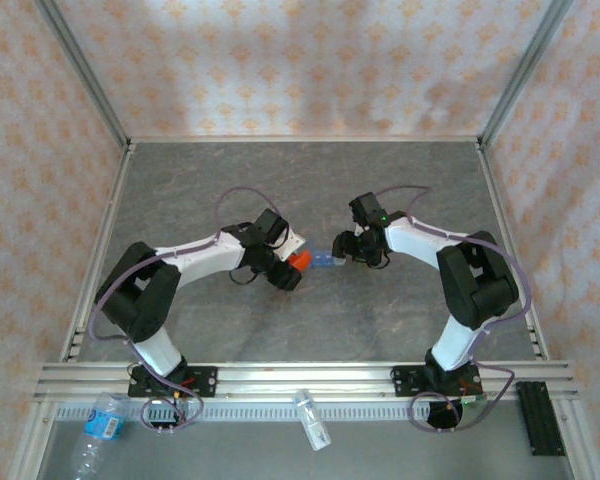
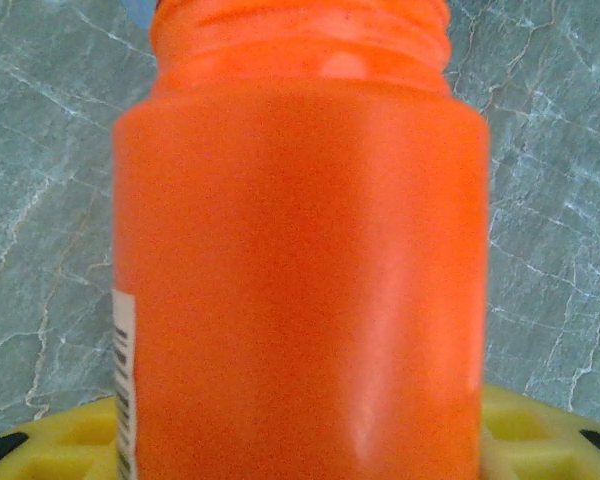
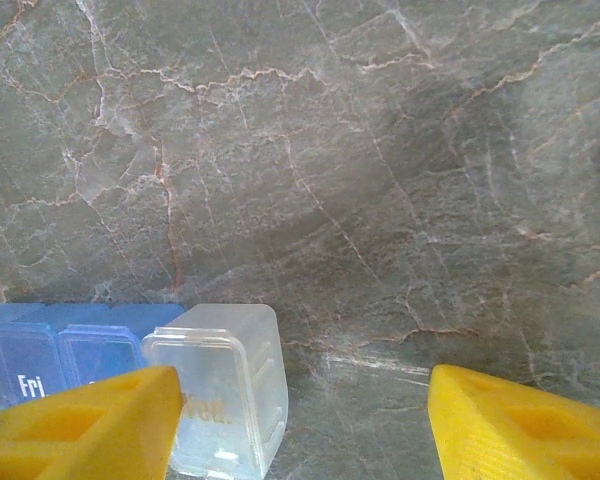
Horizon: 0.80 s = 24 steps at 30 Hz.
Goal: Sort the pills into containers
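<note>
Gripping an orange vial [image 2: 300,250] across its body, the left gripper [image 1: 286,268] is closed part of the way onto it. Its yellow fingers [image 2: 540,425] peek out on either side of the vial in the wrist view. The vial's threaded neck points away from this gripper, and a white label [image 2: 125,380] runs down one edge of the body. Just beyond that neck, between the two grippers, the blue pill organizer [image 1: 325,262] lies on the grey marbled desk [image 1: 280,180]. The right gripper [image 1: 353,250] stands at the organizer's far end, jaws well apart with nothing clamped between them. In its wrist view one yellow finger [image 3: 80,425] overlaps the strip, and a clear compartment [image 3: 225,385] with faint lettering sits just inside that finger. Bare desk fills the rest of the gap up to the other finger. On the outer side of the overlapping finger the blue compartments carry on, one of them marked "Fri". Whether that finger actually touches the organizer cannot be told.
</note>
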{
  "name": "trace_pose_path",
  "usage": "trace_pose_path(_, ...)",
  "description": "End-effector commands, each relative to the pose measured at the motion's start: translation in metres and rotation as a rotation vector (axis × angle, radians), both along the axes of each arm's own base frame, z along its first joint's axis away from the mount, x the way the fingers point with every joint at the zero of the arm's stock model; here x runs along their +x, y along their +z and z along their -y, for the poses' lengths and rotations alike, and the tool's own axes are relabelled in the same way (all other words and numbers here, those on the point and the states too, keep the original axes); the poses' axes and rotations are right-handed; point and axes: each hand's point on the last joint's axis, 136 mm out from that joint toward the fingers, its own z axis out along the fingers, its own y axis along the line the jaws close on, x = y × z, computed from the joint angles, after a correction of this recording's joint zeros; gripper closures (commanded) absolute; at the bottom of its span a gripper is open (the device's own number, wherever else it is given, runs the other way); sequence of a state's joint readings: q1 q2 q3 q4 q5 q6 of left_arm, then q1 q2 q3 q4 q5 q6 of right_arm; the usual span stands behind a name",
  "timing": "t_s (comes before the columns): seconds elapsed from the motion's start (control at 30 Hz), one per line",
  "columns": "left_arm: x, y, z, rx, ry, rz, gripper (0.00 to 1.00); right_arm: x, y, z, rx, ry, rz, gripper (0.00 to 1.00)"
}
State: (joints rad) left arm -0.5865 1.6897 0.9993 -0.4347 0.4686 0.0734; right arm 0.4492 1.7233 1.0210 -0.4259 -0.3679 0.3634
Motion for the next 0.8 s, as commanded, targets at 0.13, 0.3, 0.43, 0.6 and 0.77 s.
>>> trace_pose_path(0.13, 0.0077, 0.005, -0.0047, 0.038, -0.011, 0.008, 1.0, -0.0042, -0.0075, 0.002, -0.024, -0.007, -0.019, 0.34)
trace_pose_path(0.3, 0.0069, 0.0029, -0.0079, 0.062, -0.017, -0.004, 1.0, -0.0043, -0.0075, 0.0017, -0.025, -0.006, -0.018, 0.34)
trace_pose_path(0.43, 0.0073, 0.0009, -0.0096, 0.074, -0.015, -0.009, 1.0, -0.0049, -0.0078, 0.0012, -0.023, -0.006, -0.021, 0.34)
trace_pose_path(0.6, 0.0086, -0.0012, -0.0095, 0.086, -0.018, -0.017, 1.0, -0.0043, -0.007, 0.0012, -0.023, -0.007, -0.019, 0.34)
trace_pose_path(0.77, 0.0097, -0.0016, -0.012, 0.108, -0.021, -0.025, 1.0, -0.0045, -0.0064, 0.0013, -0.022, -0.007, -0.019, 0.34)
